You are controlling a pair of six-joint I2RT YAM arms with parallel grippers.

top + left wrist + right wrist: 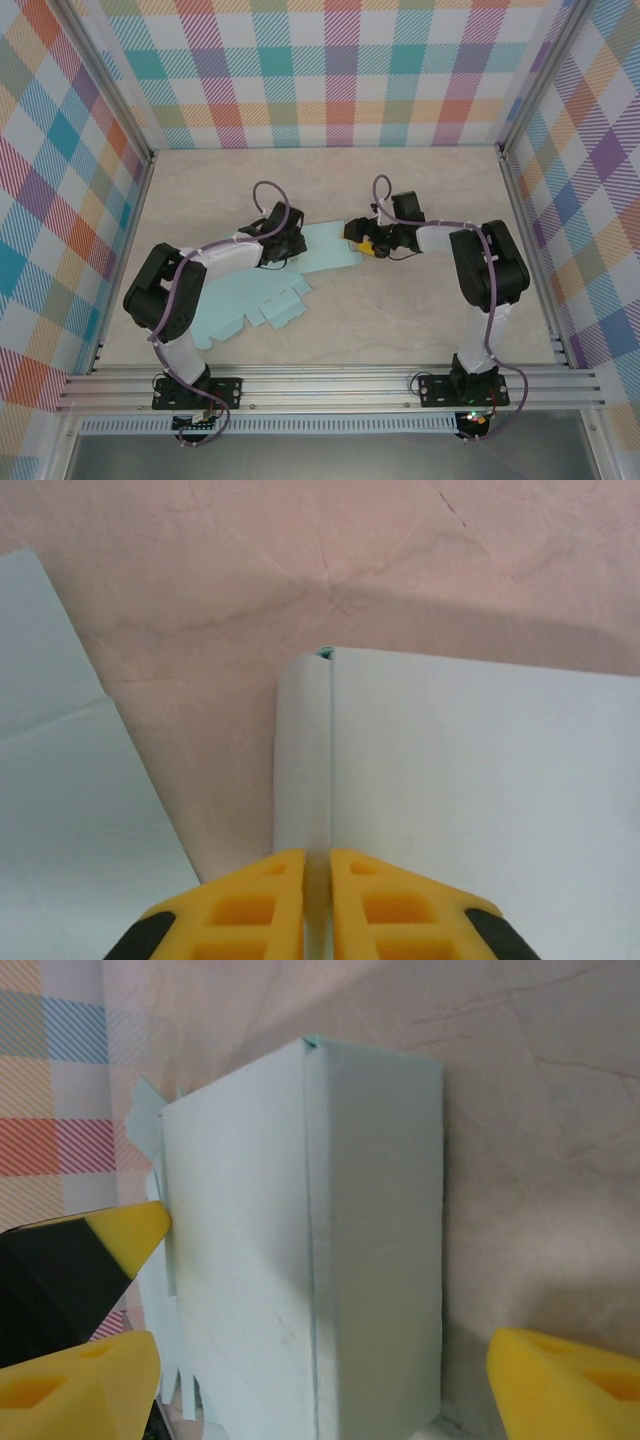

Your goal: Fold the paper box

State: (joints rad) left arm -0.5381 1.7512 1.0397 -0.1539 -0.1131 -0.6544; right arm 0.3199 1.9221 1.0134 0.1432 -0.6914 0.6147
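Left jaws seemingly tight on paper box (470, 780).

Matt pale paper box (250, 1260), smooth marble-look table (250, 570), yellow plastic tool fingers (255, 905), metal frame rails (330, 385)

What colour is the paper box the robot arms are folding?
The thin paper box is plain pale blue-green, clearest in the right wrist view.

The paper box (325, 252) lies on the table (420, 320), left hand (290, 244) at its left, right hand (358, 238) at its right.
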